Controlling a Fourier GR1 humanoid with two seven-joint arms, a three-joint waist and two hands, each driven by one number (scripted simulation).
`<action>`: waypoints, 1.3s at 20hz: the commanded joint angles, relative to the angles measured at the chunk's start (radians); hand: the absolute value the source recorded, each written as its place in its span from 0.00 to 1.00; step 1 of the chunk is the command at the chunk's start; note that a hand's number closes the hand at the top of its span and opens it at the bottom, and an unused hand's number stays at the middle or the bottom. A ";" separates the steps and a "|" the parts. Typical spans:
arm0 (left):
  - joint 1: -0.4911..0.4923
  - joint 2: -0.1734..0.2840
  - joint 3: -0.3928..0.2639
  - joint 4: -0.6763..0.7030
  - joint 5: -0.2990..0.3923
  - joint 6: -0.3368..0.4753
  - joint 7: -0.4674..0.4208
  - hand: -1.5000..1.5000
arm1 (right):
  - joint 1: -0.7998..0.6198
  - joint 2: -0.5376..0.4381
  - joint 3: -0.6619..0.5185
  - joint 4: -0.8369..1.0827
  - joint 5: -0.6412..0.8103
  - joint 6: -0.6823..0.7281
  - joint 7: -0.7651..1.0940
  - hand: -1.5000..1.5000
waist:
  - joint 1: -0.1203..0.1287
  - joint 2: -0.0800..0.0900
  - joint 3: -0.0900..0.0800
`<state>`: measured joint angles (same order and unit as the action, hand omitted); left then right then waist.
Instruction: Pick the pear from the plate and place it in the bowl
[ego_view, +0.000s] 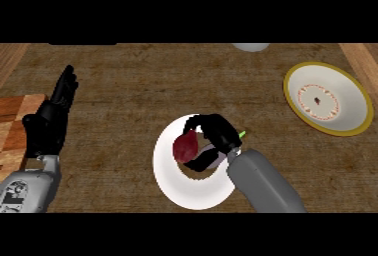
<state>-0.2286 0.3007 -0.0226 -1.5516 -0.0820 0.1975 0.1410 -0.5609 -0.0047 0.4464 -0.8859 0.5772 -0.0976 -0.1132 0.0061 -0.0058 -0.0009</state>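
Near the front edge of the brown worktop (148, 90), about at its middle, stands a plain white round plate (193, 192). On it lies the dark red pear (185, 147), and the robot's right hand (212, 135) is bent over the fruit: its black fingers curl around the far and right side of the pear, and the thumb seems to close from below. So the hand holds the pear, which, as I judge, is not yet lifted away from the plate. A small green thing, maybe the stem, shows just beside the wrist.

Toward the right edge of the worktop, well apart from the plate, waits the white bowl with a yellow rim (328, 98). At the left edge the left hand (49, 120) rests open, fingers straight and pointing up, next to a wooden cutting board (15, 117).

What could go wrong: the pear is smooth and uneven in shape, so it may turn or slip out during the long way to the bowl. Also the plate may be dragged if the fingers catch its rim.
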 joint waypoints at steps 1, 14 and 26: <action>0.005 -0.010 0.000 -0.072 -0.012 -0.031 0.068 0.50 | -0.013 0.004 0.039 -0.037 -0.034 -0.013 0.025 1.00 | 0.001 0.006 0.001; 0.049 -0.007 0.031 -0.032 -0.007 -0.021 0.002 0.50 | 0.407 0.000 0.433 -0.708 0.213 0.087 0.603 1.00 | -0.036 -0.006 0.000; 0.014 -0.020 0.031 -0.039 -0.031 -0.016 0.026 0.50 | 0.569 -0.174 0.247 -1.276 0.349 0.007 0.775 1.00 | -0.025 0.003 0.001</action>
<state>-0.1907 0.2917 0.0110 -1.6144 -0.0948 0.1711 0.1777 -0.0347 -0.1124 0.7751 -2.0329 0.8929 -0.0911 0.6189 -0.0203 -0.0072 -0.0004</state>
